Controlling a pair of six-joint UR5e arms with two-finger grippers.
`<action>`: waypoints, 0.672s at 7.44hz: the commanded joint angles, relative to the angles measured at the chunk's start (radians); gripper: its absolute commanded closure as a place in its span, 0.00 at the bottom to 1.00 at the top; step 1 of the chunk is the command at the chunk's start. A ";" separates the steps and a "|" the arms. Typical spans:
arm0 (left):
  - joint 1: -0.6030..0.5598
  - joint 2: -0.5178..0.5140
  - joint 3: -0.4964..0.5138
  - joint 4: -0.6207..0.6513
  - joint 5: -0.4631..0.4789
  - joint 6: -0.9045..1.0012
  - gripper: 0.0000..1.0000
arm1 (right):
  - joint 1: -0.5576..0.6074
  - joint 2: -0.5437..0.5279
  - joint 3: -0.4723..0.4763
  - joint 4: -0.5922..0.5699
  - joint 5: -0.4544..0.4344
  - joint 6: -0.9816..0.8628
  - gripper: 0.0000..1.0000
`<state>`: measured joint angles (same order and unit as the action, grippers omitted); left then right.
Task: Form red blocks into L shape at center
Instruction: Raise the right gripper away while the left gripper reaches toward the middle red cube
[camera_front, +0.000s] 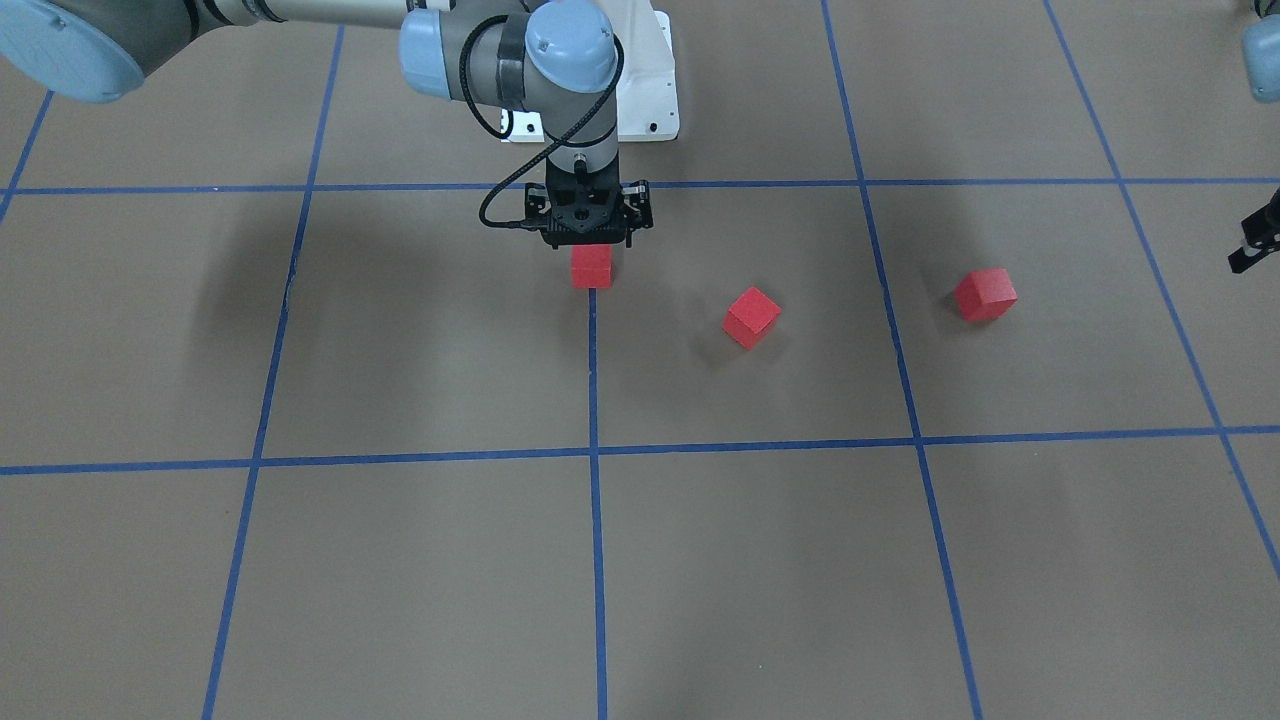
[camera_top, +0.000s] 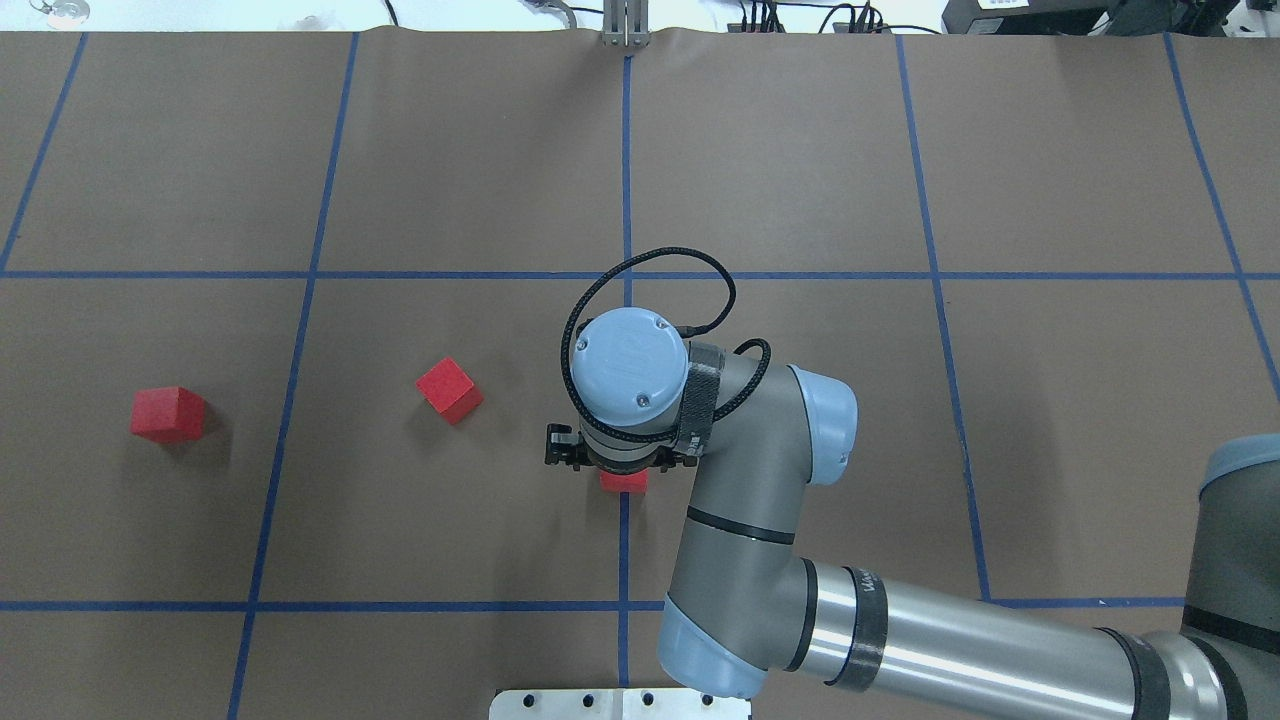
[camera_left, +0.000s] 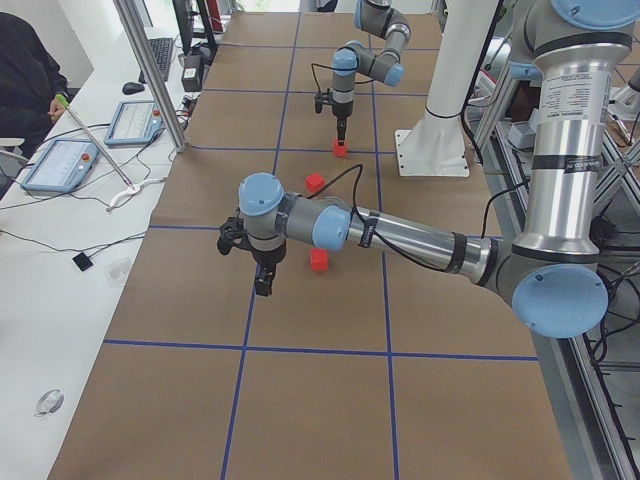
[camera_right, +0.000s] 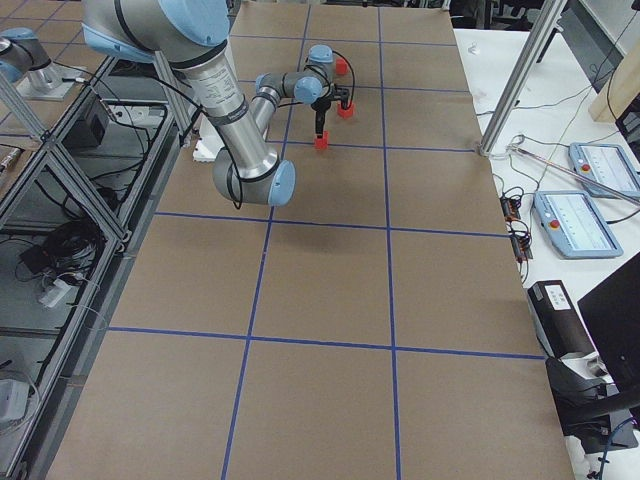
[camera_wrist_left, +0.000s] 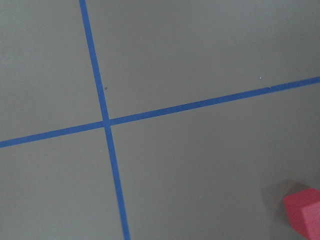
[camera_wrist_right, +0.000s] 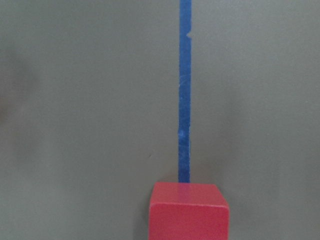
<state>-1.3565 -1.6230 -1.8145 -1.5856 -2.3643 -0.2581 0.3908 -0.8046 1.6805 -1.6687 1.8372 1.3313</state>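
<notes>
Three red blocks on the table (camera_front: 420, 330), none touching each other.

- Block one (camera_front: 591, 266) sits square on the middle tape line (camera_front: 594, 380), at the center (camera_front: 560, 340) of the grid. My right gripper (camera_front: 590, 243) hangs directly over it, wrist vertical.
- Right jaws: the fingers show spread apart in the front view but don't show in the right wrist view. They're open above the block, not clamped on it.
- Right wrist view: block one is at bottom middle of frame, with the tape line running away from its far edge.
- Block two (camera_front: 751, 316) is in the cell on my left of that line, twisted off the grid and clear of block one.
- Block three (camera_front: 985, 294) is further to my left, past the next tape line, also twisted.
- My left gripper (camera_left: 263, 285) hangs over the table near block three, fingers pointing down.
- Left jaws: I only get a sliver at the edge of the front view plus the side view — can't tell the jaw state.
- Left wrist view: a tape crossing (camera_wrist_left: 106, 123) and the corner of one red block at the lower right edge.
</notes>
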 joint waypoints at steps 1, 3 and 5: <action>0.196 -0.117 -0.078 0.002 0.010 -0.547 0.00 | 0.115 -0.089 0.164 -0.057 0.078 -0.001 0.01; 0.378 -0.258 -0.081 0.004 0.078 -1.023 0.00 | 0.251 -0.172 0.200 -0.046 0.167 -0.007 0.01; 0.633 -0.413 -0.027 0.025 0.300 -1.408 0.00 | 0.336 -0.246 0.196 -0.048 0.180 -0.143 0.01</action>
<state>-0.8680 -1.9389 -1.8790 -1.5731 -2.1762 -1.4110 0.6666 -0.9997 1.8752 -1.7160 2.0049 1.2753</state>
